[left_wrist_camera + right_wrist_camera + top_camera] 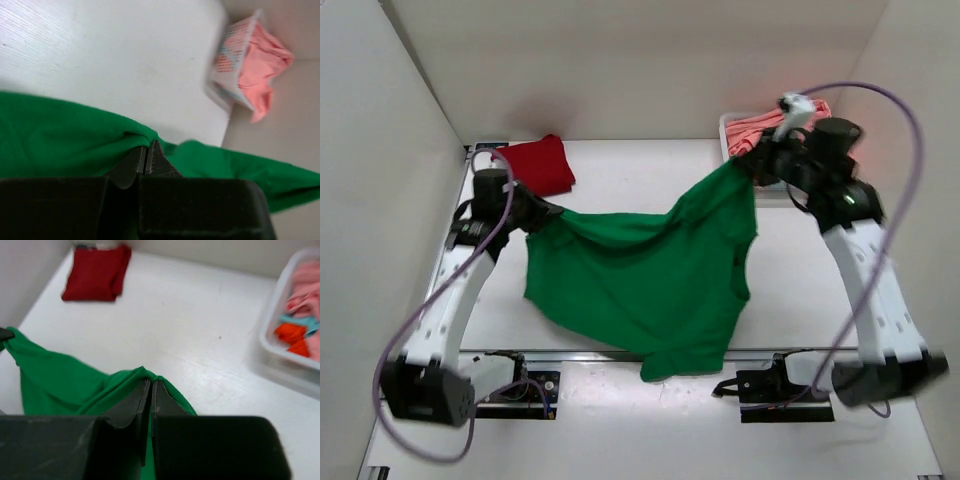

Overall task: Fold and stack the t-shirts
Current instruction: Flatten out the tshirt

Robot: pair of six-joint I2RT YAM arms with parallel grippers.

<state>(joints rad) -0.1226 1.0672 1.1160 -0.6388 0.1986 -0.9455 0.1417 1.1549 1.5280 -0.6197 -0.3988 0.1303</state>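
Green t-shirt (640,280) hangs stretched between left pincer (552,213) and right pincer (741,164); both clenched on it.

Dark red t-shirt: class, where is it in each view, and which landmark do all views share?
Top external: dark red t-shirt upper left, folded.
Left wrist: not in it.
Right wrist: dark red t-shirt top left.
Shared landmark: green t-shirt, in all three.

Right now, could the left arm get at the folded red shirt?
Likely not yet. The red shirt lies near the left gripper with nothing between, but that gripper is shut on the green shirt.
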